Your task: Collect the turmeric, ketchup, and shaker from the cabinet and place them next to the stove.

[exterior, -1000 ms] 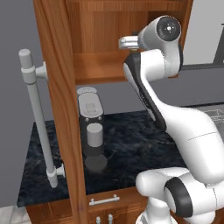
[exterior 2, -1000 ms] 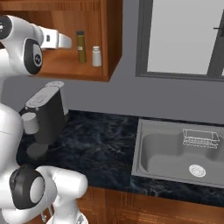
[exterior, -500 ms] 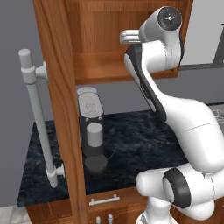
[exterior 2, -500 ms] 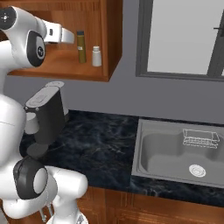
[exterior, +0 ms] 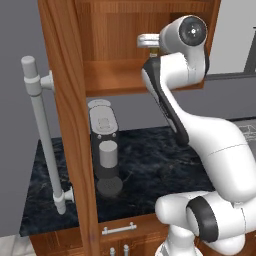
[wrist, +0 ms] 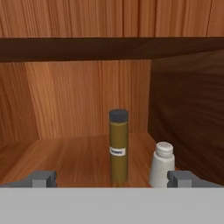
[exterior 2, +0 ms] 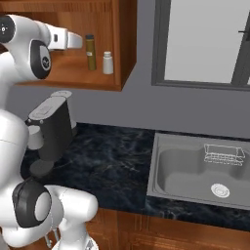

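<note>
- Turmeric (wrist: 118, 145), one tall slim jar of olive-brown powder with a dark cap and a small white label, stood upright on the cabinet (wrist: 65, 157) shelf, near the middle of the hand view.
- Shaker (wrist: 162, 165), one short whitish tapered container with a ribbed cap, stood upright just beside the jar at its 4 o'clock, a narrow gap between them, close to the shadowed side wall.
- Two containers in all stood on that shelf; in the right base view the same pair showed as the turmeric (exterior 2: 90, 52) with the shaker (exterior 2: 108, 63) at its 4 o'clock, near the cabinet's (exterior 2: 126, 44) outer edge.
- Gripper (wrist: 115, 179) faced the pair from in front: its two finger tips rose at the bottom corners, spread wide apart, with both containers standing between them in the picture and nothing held.
- One panelled cabinet door (exterior: 65, 125) stood swung open in the left base view, carrying one long grey vertical bar handle (exterior: 44, 135).
- One white arm (exterior: 200, 135) reached up to the shelf from the base, its hand level with the opening.
- One dark coffee machine (exterior 2: 51, 128) sat on the black marbled counter (exterior 2: 112, 166) below the cabinet, with one grey spout above its empty drip tray.
- One steel sink (exterior 2: 200, 171) was set into the counter at the 3 o'clock side of the right base view, with one small wire rack (exterior 2: 223, 152) inside it, under one window (exterior 2: 205, 39).
</note>
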